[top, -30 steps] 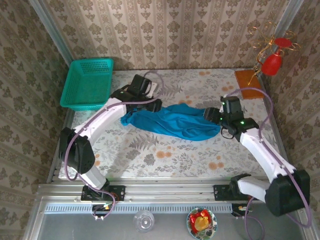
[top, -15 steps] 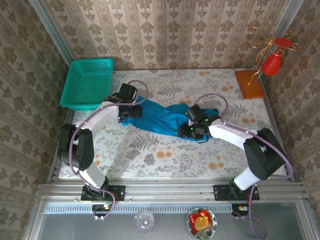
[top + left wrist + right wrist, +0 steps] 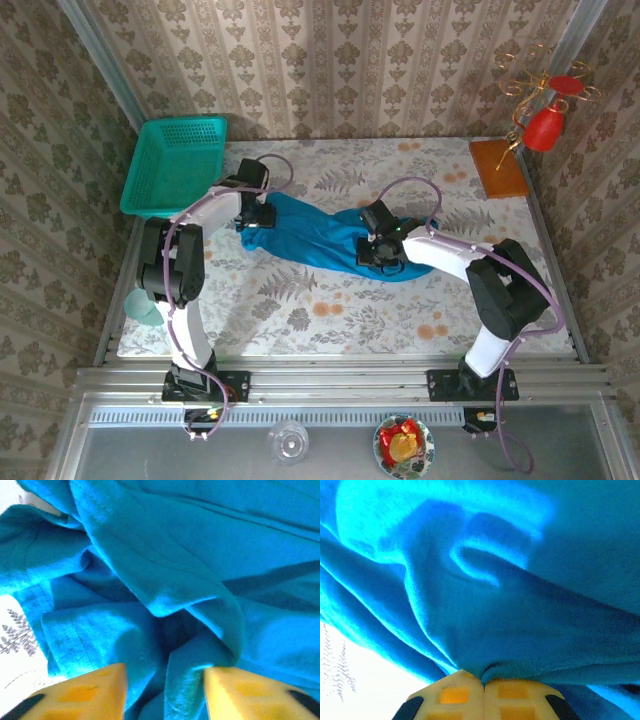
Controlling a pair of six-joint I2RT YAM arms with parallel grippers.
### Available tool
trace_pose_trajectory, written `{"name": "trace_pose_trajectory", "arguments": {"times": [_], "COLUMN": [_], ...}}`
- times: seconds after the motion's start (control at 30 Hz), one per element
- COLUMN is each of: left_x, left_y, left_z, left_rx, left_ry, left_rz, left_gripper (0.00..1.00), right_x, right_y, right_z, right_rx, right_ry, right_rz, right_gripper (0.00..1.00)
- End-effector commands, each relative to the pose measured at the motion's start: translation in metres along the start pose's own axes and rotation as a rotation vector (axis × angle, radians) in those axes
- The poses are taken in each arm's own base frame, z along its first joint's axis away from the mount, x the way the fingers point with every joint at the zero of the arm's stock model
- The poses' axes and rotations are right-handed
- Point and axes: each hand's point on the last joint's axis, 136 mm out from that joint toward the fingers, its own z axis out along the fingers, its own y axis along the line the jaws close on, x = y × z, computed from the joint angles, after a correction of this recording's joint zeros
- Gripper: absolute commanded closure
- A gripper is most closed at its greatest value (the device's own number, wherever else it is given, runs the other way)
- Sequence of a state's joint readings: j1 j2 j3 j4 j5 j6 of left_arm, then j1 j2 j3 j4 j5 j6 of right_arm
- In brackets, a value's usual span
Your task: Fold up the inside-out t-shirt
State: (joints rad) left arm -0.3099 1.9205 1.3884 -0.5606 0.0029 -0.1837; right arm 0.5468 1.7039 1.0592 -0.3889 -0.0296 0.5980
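Shirt status: the t-shirt (image 3: 320, 238) is a crumpled, rope-shaped heap across the middle of the table (image 3: 330, 320), long axis left to right. Nothing flat or folded yet. The basket (image 3: 178, 165) sits at the far left corner, apart from the cloth.

The left gripper (image 3: 256, 216) is at the heap's left end. Wrist view: yellow fingers (image 3: 85, 695) spread, with a thick ridge of fabric bulging into the gap but not pinched. A stitched hem shows off to one side, next to bare table.

The right gripper (image 3: 377, 252) is down on the right-hand part of the heap. Wrist view: pads pressed together with a fold of cloth clamped between them, fabric draping away from the pinch.

Handling, my read: light, limp cotton with no stiffness, so it sags wherever unsupported. A thin pinch should hold. A multi-layer grab would likely drag the whole bundle. Best hold is a single layer at a hem or shoulder seam, one arm per side, then pull apart to spread. Can't tell which part the right pinch has.
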Motion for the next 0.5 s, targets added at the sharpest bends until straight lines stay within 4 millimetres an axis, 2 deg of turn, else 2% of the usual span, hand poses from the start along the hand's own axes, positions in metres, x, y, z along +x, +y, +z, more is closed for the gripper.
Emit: {"name": "trace_pose_trajectory", "arguments": {"times": [0.0,0.17,0.23,0.27,0.37,0.47], "left_x": [-0.012,-0.022,-0.036,-0.043,-0.072,-0.104], "left_y": [-0.014,-0.03,-0.028,-0.026,-0.022,-0.025], "left_z": [-0.001,-0.008,-0.027,-0.039,-0.093,-0.167], "left_rx": [0.152,0.335,0.364,0.382,0.476,0.6], "left_ry": [-0.04,-0.082,-0.168,-0.211,-0.341,-0.493], "left_rz": [-0.043,-0.123,-0.151,-0.167,-0.214,-0.215], "left_gripper": [0.65,0.88,0.96,0.99,1.0,1.0], "right_x": [-0.021,-0.045,-0.059,-0.066,-0.096,-0.143], "right_y": [0.0,-0.006,-0.008,-0.008,-0.006,0.003], "right_z": [-0.024,-0.039,-0.044,-0.046,-0.059,-0.082], "right_rx": [0.021,0.02,0.013,0.01,0.003,-0.042], "right_ry": [-0.065,-0.112,-0.13,-0.137,-0.182,-0.259], "right_rz": [-0.023,-0.011,-0.007,-0.008,-0.029,-0.042], "right_gripper": [1.0,1.0,1.0,1.0,1.0,1.0]}}
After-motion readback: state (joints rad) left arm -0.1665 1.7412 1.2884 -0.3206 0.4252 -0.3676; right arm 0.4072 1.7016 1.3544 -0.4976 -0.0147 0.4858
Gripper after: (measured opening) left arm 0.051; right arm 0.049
